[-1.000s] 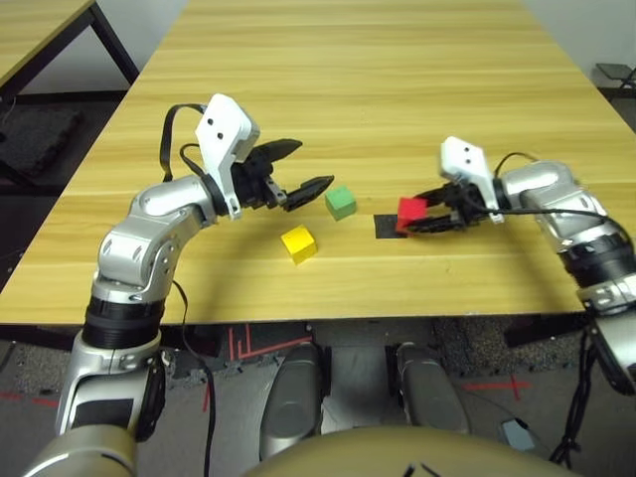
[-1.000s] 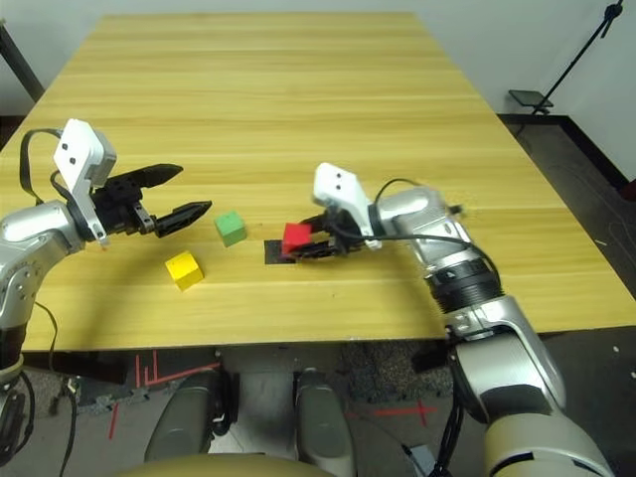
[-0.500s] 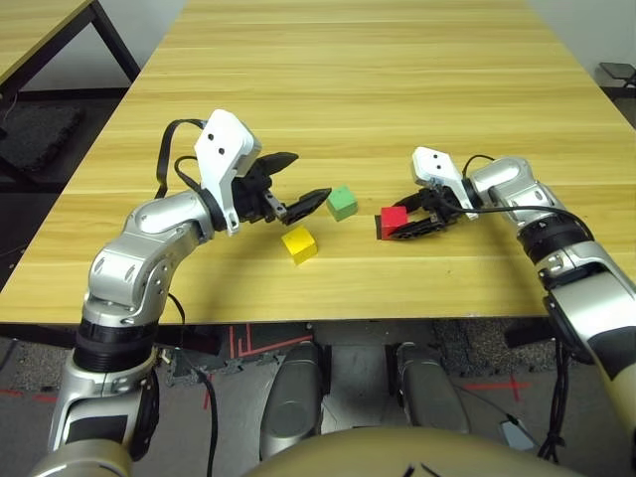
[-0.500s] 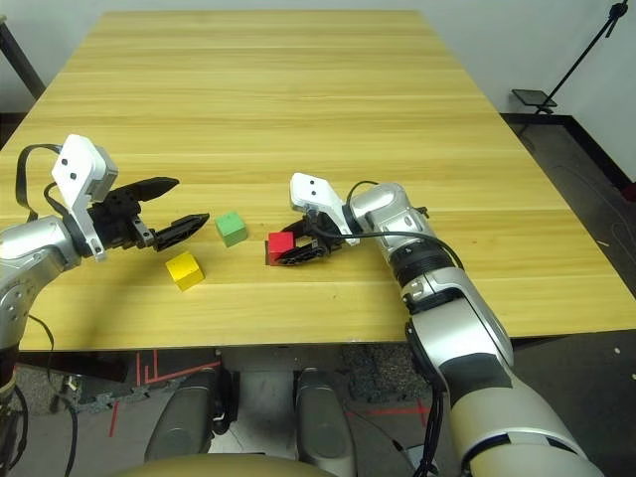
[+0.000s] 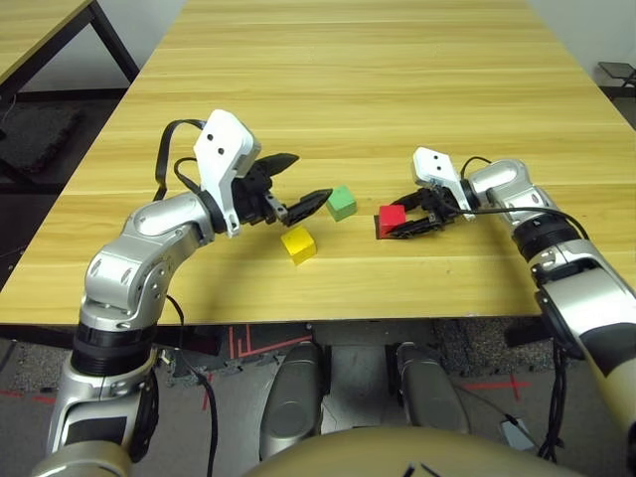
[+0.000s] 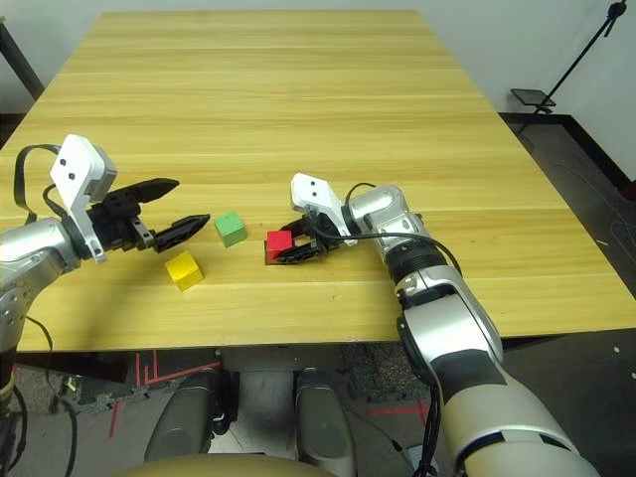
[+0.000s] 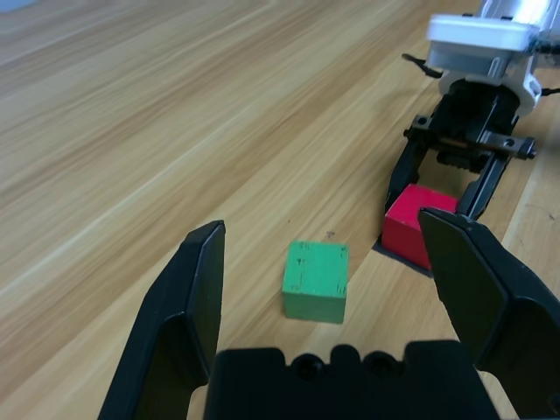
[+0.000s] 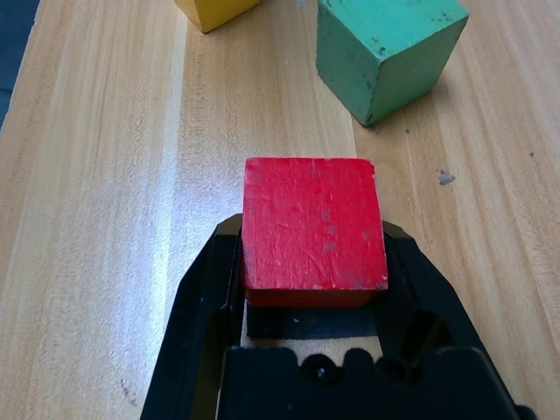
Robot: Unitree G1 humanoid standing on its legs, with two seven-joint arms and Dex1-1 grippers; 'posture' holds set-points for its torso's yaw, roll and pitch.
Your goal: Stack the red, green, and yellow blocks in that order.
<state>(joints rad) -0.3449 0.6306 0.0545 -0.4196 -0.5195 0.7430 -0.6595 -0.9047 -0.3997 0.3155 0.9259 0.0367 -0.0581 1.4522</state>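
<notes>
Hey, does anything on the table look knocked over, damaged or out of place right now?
Nothing stands out. The red block sits between the right gripper's jaws, the green block and yellow block lie flat and apart, unstacked.

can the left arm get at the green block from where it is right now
Probably yes. The left gripper is open, its fingers pointing at the green block with bare table between them. The yellow block sits off to the side, and the right gripper is at the red block, apart from the green one.
</notes>
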